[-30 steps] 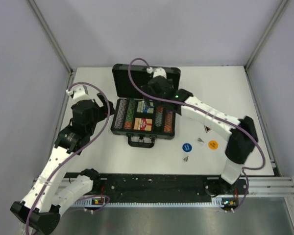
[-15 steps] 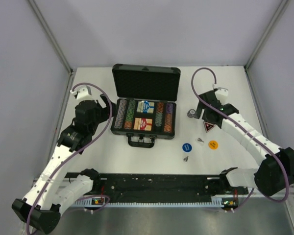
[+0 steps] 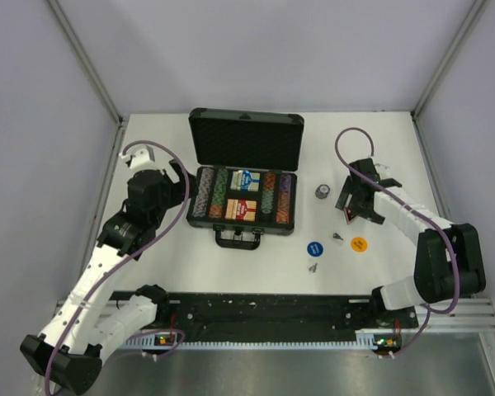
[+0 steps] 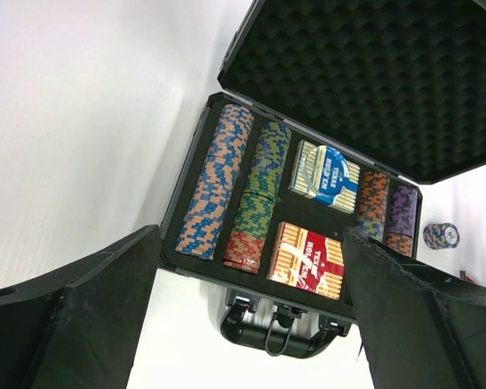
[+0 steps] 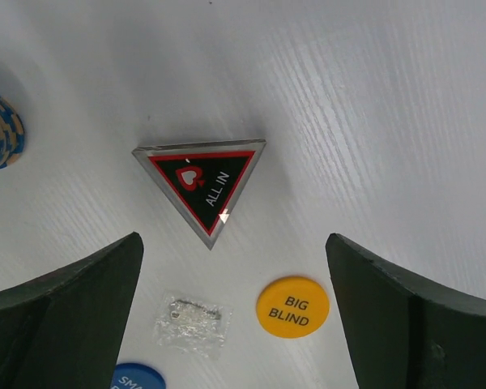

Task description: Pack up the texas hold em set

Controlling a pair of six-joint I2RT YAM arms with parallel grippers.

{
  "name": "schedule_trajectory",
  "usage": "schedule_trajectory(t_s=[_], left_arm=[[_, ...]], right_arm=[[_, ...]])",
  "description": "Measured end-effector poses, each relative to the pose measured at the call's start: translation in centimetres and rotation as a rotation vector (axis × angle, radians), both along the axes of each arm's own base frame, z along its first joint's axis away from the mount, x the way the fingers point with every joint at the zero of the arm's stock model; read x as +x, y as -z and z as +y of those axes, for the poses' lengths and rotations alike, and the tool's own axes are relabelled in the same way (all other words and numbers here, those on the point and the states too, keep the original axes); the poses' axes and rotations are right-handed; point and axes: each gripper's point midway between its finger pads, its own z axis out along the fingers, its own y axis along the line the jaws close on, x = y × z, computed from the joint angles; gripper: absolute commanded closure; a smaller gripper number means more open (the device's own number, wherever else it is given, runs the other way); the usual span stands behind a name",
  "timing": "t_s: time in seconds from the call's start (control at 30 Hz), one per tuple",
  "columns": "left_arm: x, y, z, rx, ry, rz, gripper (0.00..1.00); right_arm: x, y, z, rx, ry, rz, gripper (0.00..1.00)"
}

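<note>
While left hand (image 4: 249,243) and right hand (image 5: 233,243) gape, the blue button (image 5: 138,378) is cut off, probably reading SMALL.

Black case (image 3: 246,144), centre frame, lid raised: chip rows (image 3: 205,195), blue card box (image 3: 246,179), red card box (image 3: 244,208). On the table (image 3: 396,148), right of it: chip stack (image 3: 322,191), blue button (image 3: 314,247), orange button (image 3: 359,244). Right gripper (image 3: 349,208) between stack and orange button.

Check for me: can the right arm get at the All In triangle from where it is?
Probably yes: the right gripper hangs open right over the triangle, which lies flat on bare table with nothing between.
</note>
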Motion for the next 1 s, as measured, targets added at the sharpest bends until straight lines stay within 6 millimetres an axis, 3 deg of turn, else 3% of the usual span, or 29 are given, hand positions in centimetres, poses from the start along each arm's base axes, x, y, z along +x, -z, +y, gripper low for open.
schedule_trajectory(t_s=[0.2,0.4,0.7,1.0], left_arm=[[0.0,0.2,0.1,0.004,-0.003,0.002,0.02],[0.0,0.1,0.3,0.011,-0.012,-0.002,0.02],[-0.2,0.4,0.6,0.043,-0.002,-0.006,0.01],[-0.1,-0.6,1.1,0.095,0.011,-0.050,0.01]], right_arm=[[1.4,1.1,0.4,0.031,-0.032,-0.014,0.01],[1.6,3.8,0.5,0.019,-0.046,0.061,0.01],[3.4,3.6,0.4,-0.041,-0.203,0.049,0.03],[4.7,4.0,1.4,0.033,-0.342,0.056,0.06]])
